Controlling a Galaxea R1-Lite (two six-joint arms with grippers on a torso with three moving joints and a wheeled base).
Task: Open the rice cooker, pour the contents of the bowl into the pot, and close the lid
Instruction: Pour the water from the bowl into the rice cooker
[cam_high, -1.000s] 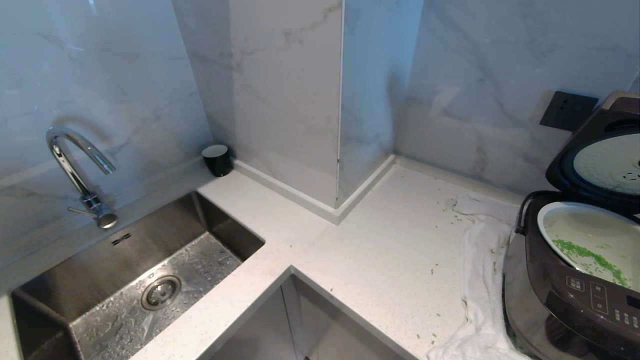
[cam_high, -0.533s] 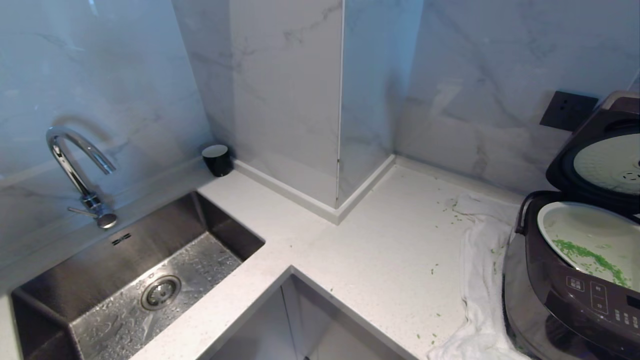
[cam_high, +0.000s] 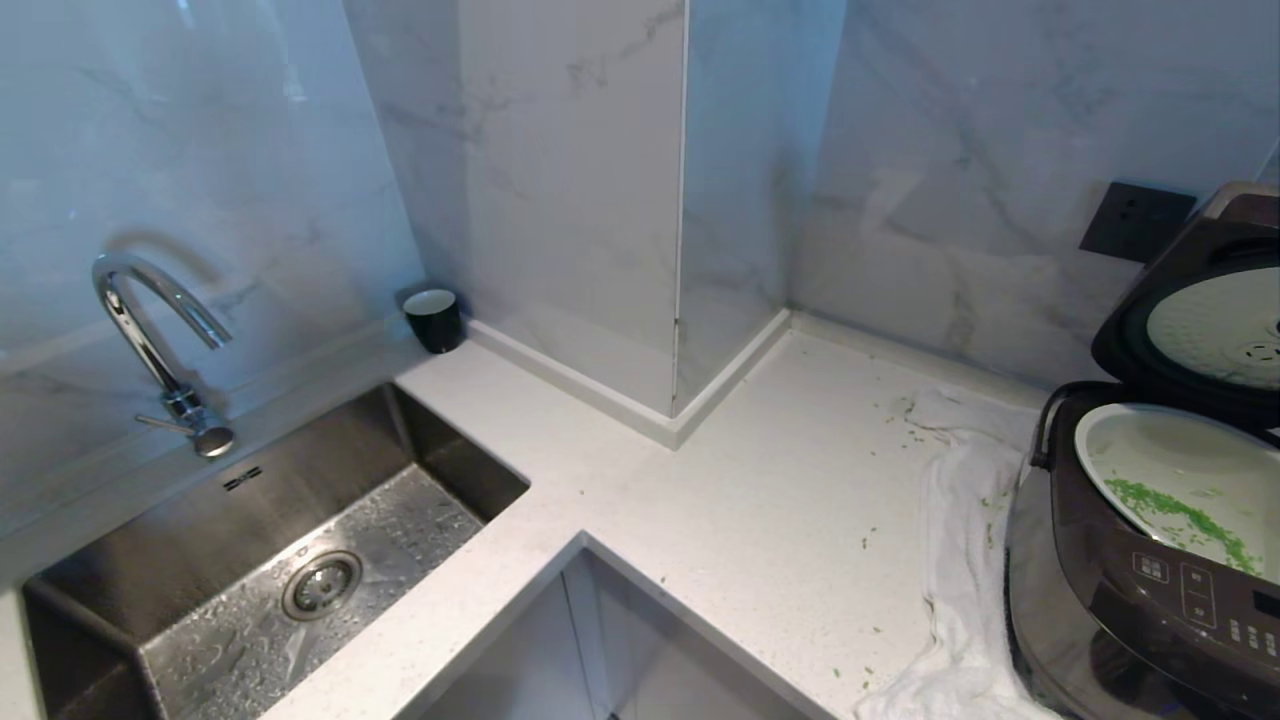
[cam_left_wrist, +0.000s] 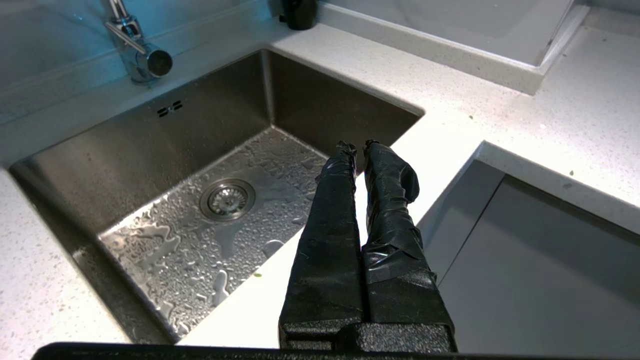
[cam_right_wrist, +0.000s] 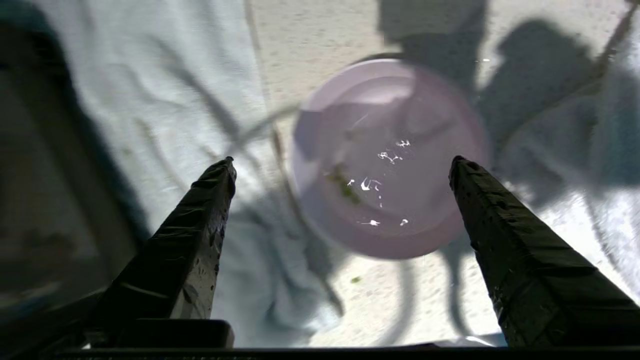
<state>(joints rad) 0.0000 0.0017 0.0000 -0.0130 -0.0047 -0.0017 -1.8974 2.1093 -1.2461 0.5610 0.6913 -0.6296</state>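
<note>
The rice cooker (cam_high: 1130, 590) stands at the right edge of the head view with its lid (cam_high: 1200, 320) swung up. Inside it, the pot (cam_high: 1180, 450) holds a streak of green contents (cam_high: 1180, 520). Neither arm shows in the head view. In the right wrist view my right gripper (cam_right_wrist: 342, 164) is open and hangs above the pink bowl (cam_right_wrist: 390, 160). The bowl sits upright on the counter, free of the fingers, with only a few green bits (cam_right_wrist: 345, 187) inside. My left gripper (cam_left_wrist: 360, 146) is shut and empty, parked over the sink's front edge.
A white towel (cam_high: 960, 560) lies crumpled beside the cooker, with green bits (cam_high: 905, 415) scattered on the counter near it. A wet steel sink (cam_high: 300, 450) and tap (cam_high: 150, 330) are at the left. A black cup (cam_high: 433, 318) stands in the back corner, and a wall socket (cam_high: 1135, 220) sits behind the cooker.
</note>
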